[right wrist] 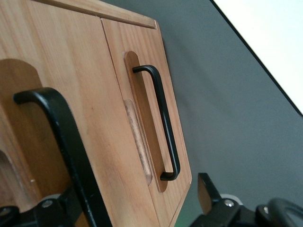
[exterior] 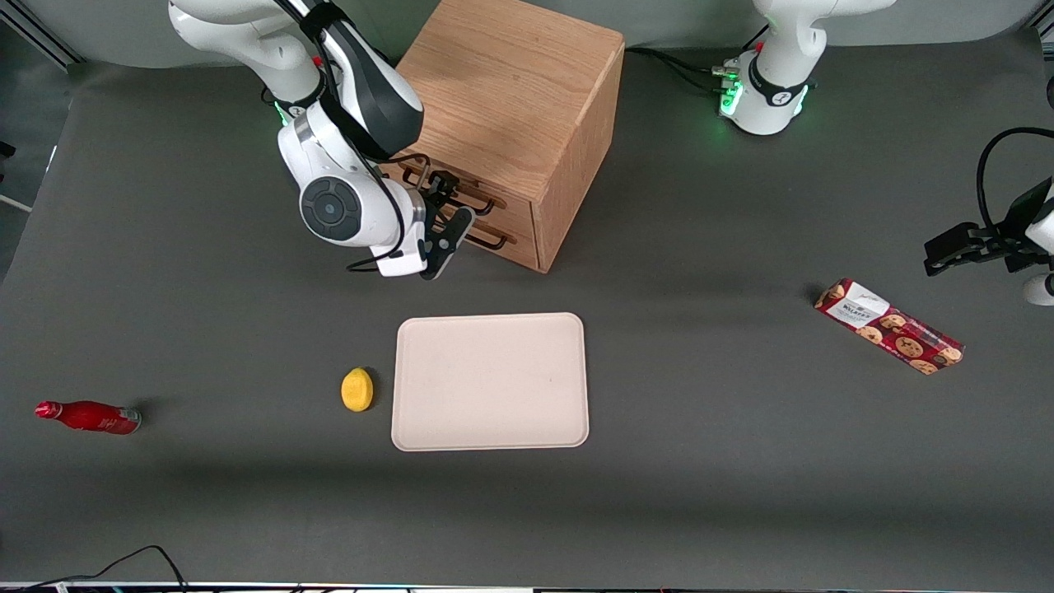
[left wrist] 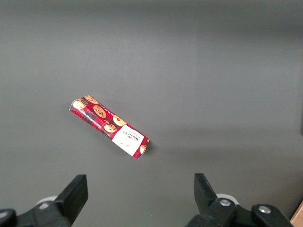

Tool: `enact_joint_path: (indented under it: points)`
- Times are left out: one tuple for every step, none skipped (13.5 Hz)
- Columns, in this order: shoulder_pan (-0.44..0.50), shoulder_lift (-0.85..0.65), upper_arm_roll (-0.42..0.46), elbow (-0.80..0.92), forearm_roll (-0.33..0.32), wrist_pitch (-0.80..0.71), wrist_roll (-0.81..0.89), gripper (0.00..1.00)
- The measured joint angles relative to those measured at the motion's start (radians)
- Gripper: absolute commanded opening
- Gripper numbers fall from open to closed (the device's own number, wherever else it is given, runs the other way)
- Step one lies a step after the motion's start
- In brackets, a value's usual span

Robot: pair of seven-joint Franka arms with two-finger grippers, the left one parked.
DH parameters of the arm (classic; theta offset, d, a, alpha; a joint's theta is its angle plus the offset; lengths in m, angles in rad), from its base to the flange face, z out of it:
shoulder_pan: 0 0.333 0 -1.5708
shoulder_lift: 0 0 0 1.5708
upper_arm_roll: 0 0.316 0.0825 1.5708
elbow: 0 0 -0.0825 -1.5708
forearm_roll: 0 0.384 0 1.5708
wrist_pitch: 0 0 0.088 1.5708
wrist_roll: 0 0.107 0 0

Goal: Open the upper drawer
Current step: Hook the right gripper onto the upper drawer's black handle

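Note:
The light oak cabinet stands at the back of the table, both drawers looking shut. The upper drawer has a thin dark bar handle, seen close up in the right wrist view. The lower drawer's matching handle sits below it and also shows in the right wrist view. My right gripper is in front of the drawers, open, with its fingers on either side of the upper handle. In the right wrist view the gripper holds nothing, and the handle runs close to one finger.
A beige tray lies nearer the front camera than the cabinet, with a yellow lemon beside it. A red bottle lies toward the working arm's end. A red cookie box lies toward the parked arm's end, and also shows in the left wrist view.

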Motion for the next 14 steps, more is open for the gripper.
enact_joint_path:
  points:
    - [0.000,0.001,0.000,-0.004,0.000,0.001,0.000,1.00]
    - [0.000,0.003,0.001,-0.008,0.000,0.003,0.000,1.00]
    - [0.000,0.004,0.001,-0.012,0.000,0.008,0.000,1.00]
    - [0.000,0.006,0.002,-0.015,0.000,0.014,0.000,1.00]
    - [0.000,0.008,0.002,-0.017,0.000,0.017,-0.001,1.00]
    - [0.000,0.009,0.002,-0.017,0.000,0.017,-0.001,1.00]
    - [-0.001,0.009,0.002,-0.017,0.000,0.017,-0.002,1.00]
    - [-0.001,0.009,0.002,-0.017,0.000,0.018,-0.003,1.00]
    - [-0.001,0.009,0.002,-0.017,0.000,0.018,-0.005,1.00]
    - [-0.001,0.009,0.002,-0.017,0.000,0.019,-0.007,1.00]
    - [-0.002,0.009,0.003,-0.016,0.000,0.021,-0.008,1.00]
    - [-0.003,0.009,0.003,-0.016,0.000,0.024,-0.009,1.00]
    - [-0.005,0.009,0.003,-0.016,-0.001,0.026,-0.010,1.00]
    - [-0.007,0.010,0.004,-0.015,-0.003,0.029,-0.010,1.00]
